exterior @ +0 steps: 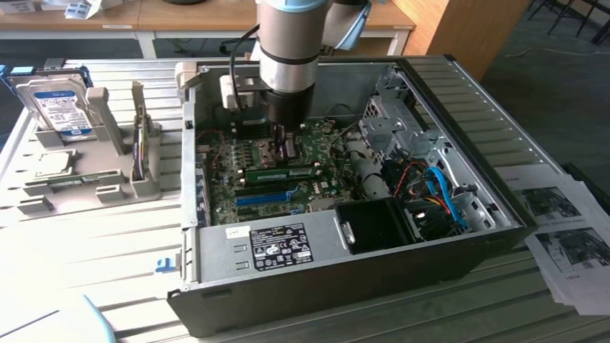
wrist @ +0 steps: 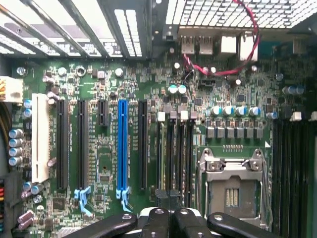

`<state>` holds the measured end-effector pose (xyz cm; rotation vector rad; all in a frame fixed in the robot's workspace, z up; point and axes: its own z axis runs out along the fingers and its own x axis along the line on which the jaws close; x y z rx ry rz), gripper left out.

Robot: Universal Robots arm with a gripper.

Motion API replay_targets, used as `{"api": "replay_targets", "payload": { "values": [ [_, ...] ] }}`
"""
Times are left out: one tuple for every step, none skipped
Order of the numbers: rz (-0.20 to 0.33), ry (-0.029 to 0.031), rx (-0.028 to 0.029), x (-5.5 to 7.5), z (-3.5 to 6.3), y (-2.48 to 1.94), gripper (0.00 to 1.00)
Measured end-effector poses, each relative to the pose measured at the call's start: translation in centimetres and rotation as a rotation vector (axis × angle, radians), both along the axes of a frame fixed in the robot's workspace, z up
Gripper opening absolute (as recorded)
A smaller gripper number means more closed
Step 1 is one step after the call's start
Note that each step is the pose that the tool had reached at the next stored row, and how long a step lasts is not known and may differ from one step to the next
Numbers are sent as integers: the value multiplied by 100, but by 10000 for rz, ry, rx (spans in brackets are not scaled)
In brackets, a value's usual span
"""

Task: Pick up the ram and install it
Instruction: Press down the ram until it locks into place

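The ram is a thin, narrow green circuit-board stick with a pale label strip along its face and small dark parts that are hard to make out. It is inside the open computer case, over the green motherboard near the middle of the board. It stands on its long edge with its broad face toward the exterior camera. Its long axis is level and runs from the exterior view's left to the exterior view's right, parallel to the bright blue slot strip, which lies just beside it on the side nearer that camera. The arm reaches straight down into the case, and the gripper sits above and just behind the middle of the stick, clear of its upper edge. In the wrist view the fingers are drawn close together with only a narrow seam between them. A dark sliver sits at their tips above a bank of long black slots. The grip appears closed on nothing, with the stick standing free of it. Whether the lower edge is seated in a slot cannot be told. The metal processor socket lies just beside those black slots. Outside the case, toward the exterior view's left, a silver hard drive with a blue-white label stands upright in a grey holder. Printed sheets lie on the table at the exterior view's right.
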<state>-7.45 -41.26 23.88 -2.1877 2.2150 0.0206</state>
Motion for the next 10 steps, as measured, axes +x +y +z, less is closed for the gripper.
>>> {"api": "replay_targets", "payload": {
  "values": [
    [0, 0, 0, -18, 0, 0, 9],
    [0, 0, 1, -34, 0, 0, 9],
    [-1, 0, 1, -48, 0, 1, 9],
    [-1, 0, 1, -59, 0, 1, 9],
    [0, 0, 1, -68, 0, 1, 9],
    [0, 0, 0, -81, 0, 0, 9],
    [0, 0, 1, -99, 0, 0, 9],
    [1, 0, 1, -117, 0, 0, 9],
    [0, 1, 0, -132, 0, 0, 9],
    [0, 0, 1, -144, 0, 0, 9]
  ]
}}
